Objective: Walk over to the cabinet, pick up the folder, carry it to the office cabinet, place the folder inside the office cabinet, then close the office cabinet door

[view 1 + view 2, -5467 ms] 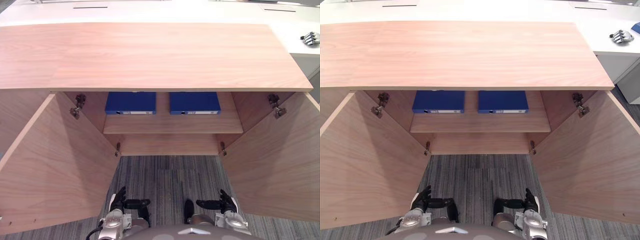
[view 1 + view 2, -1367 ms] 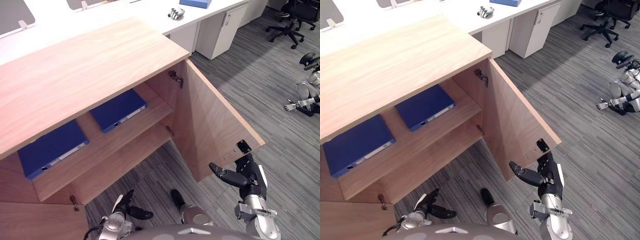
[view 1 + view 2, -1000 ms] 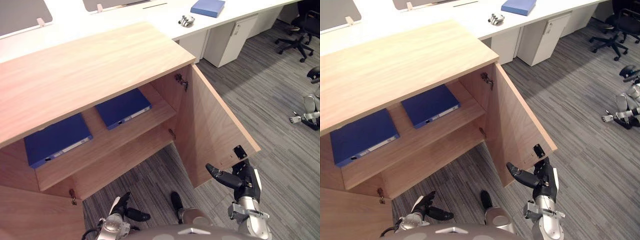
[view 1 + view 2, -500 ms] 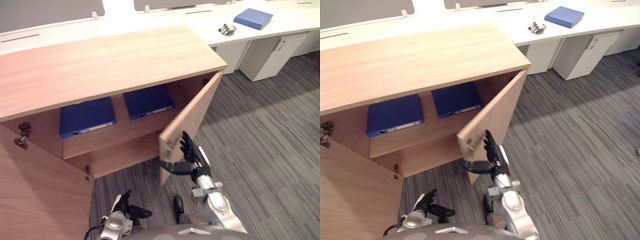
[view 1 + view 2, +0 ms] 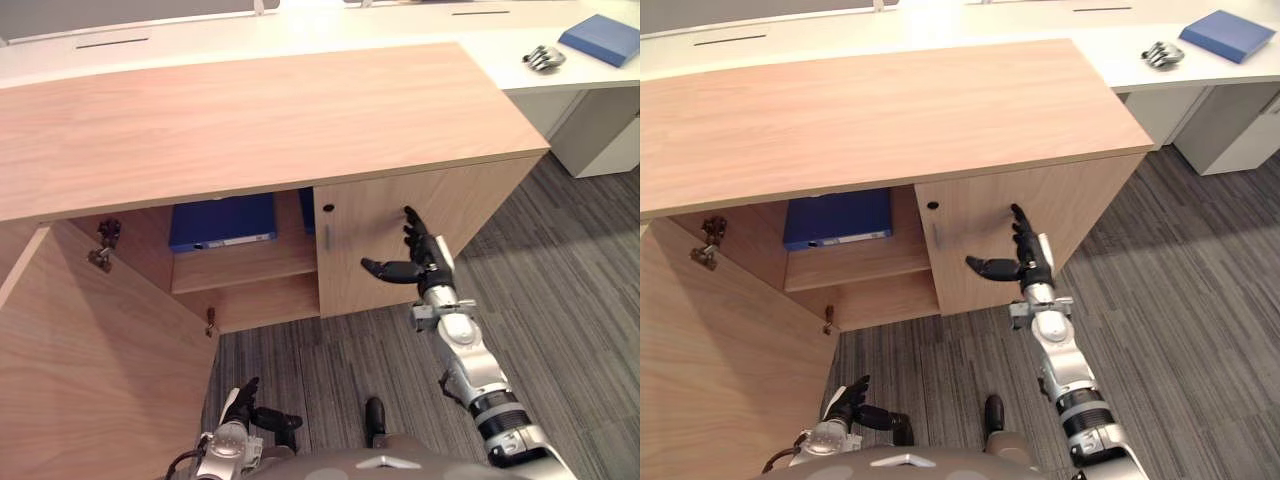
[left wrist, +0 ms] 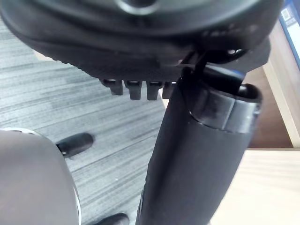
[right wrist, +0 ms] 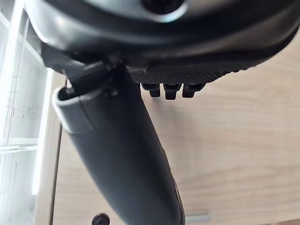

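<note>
Now right hand [image 5: 425, 268] open, fingers [image 5: 413, 230] straight against shut right door [image 5: 480, 200]; blue folder [image 5: 222, 222] inside cabinet [image 5: 250, 120].

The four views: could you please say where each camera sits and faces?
Left eye view: on the head, looking down at the cabinet; right hand at its shut right door, left hand low.
Right eye view: beside it, same scene, folder on the shelf.
Left wrist view: on the left wrist, facing carpet past the left hand.
Right wrist view: on the right wrist, facing the right door up close.
Shared: both eye views and the right wrist view show that door.
</note>
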Robot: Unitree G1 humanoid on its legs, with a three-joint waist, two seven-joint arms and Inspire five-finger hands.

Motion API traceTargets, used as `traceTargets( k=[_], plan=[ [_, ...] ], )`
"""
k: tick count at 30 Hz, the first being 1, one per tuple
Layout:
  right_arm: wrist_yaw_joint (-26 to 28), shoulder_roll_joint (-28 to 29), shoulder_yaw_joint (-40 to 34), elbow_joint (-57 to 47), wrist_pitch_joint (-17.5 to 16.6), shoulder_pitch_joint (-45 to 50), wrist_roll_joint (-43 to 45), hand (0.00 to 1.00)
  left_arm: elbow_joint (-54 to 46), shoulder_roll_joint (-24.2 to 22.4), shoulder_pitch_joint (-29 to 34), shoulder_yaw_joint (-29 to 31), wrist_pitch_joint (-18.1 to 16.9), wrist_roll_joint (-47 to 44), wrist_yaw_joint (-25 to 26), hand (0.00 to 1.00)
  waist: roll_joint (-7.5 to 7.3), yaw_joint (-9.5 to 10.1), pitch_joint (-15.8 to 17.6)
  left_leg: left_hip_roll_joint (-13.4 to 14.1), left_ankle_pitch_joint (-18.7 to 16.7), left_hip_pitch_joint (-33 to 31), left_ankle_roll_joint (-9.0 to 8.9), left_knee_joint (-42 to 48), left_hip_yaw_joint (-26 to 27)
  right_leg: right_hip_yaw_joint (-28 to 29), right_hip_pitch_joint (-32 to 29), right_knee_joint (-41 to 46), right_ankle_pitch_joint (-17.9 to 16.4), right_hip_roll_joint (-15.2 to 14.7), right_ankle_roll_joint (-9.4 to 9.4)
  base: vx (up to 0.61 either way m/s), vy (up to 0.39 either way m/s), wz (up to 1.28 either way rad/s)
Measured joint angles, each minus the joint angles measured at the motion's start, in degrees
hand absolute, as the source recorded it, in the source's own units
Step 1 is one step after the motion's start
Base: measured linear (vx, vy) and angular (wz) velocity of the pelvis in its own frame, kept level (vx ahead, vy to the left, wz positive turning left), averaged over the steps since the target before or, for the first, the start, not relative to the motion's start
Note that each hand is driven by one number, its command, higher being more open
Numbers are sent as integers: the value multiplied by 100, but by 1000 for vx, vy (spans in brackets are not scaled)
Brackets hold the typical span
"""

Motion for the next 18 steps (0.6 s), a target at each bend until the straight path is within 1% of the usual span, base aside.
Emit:
traceTargets(
  k=[2, 4, 8, 14, 15, 18],
  plan=[
    [-125, -220, -244, 459, 39, -299, 88, 100, 2, 36, 7, 1, -11, -68, 0, 100, 49, 1, 44, -33, 29, -91, 31, -4, -123, -103, -33, 1, -3, -47, 4, 1, 30, 24],
    [-150, -382, -204, 492, 50, -346, 137, 100, 4, 54, 15, 5, -8, -176, 2, 100, 77, 25, 73, -37, 33, -162, 18, -28, -178, -167, -73, 7, -22, -56, 20, -49, 16, 22],
    [-166, -392, -236, 549, 44, -541, 202, 100, 2, 70, 0, 64, -9, -237, 8, 100, 121, 19, 229, -11, 57, -200, 28, -30, -280, -227, -96, 6, -39, -30, 14, -72, -15, 7],
    [-147, -411, -245, 547, 39, -540, 202, 100, 2, 68, 4, 75, -9, -277, 7, 100, 126, -7, 234, 24, 93, -258, 19, -30, -426, -291, -88, -18, -41, 17, 14, -20, -7, 7],
    [-131, -411, -246, 525, 40, -522, 199, 100, 2, 61, 6, 75, -9, -277, 7, 100, 126, -36, 234, 24, 106, -257, 20, -30, -443, -308, -75, -17, -41, 15, 14, 9, 11, 7],
    [-38, -415, -283, 278, 49, -262, 193, 100, -24, 29, 7, 76, -7, -275, 6, 100, 122, -70, 236, 17, 123, -227, -3, -29, -494, -400, 14, -20, -56, 0, 17, 29, 26, 16]
  ],
)
